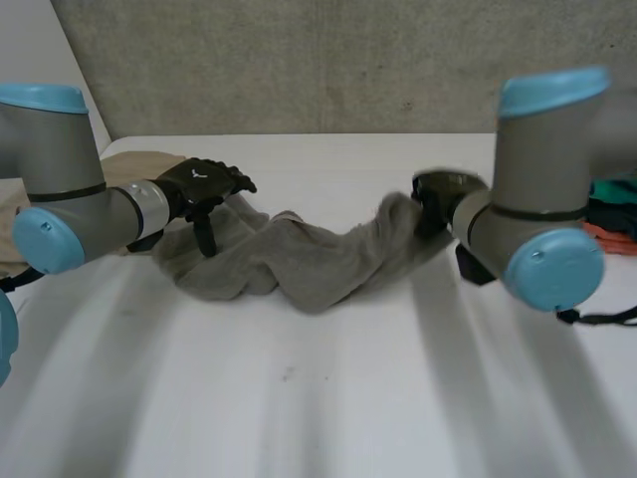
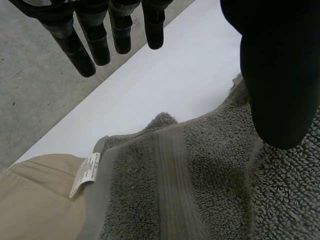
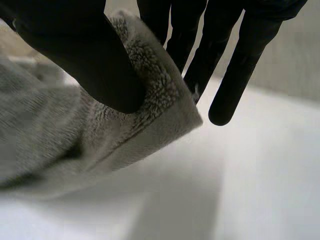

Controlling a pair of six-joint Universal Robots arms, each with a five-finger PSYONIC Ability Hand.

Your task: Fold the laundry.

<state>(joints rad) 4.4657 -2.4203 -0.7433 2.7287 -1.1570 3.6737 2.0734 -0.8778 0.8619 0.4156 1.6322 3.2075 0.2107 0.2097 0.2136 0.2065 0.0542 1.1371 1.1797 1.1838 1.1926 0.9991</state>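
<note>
Across the far half of the white table (image 1: 318, 398), found a grey towel (image 1: 299, 261) bunched into a rumpled band between two black hands, sagging in loose folds at the middle. Held the left hand (image 1: 204, 184) over the towel's left end with fingers (image 2: 75, 45) straight, a little apart and clear of the cloth. Pointed its thumb (image 2: 280, 75) down at the terry, touching or just above; could not tell which. Gripped nothing there. Saw under that hand the towel's hemmed edge, with a woven band along it and a small white label (image 2: 86, 172) lying against a beige cloth (image 2: 35, 200) just beside the towel. Clamped the towel's right corner in the right hand (image 1: 438, 189): pressed the thumb (image 3: 90, 55) onto the folded edge against the straight fingers (image 3: 240, 65) behind it, with that corner raised off the table. Found bare tabletop open along the whole near side, in front of towel and both arms. Found a narrower bare strip behind the towel, up to the table's far edge by a grey concrete wall (image 1: 299, 60). Noted teal and orange clothes (image 1: 612, 204) at the table's right, behind the right arm, well apart from the towel.
</note>
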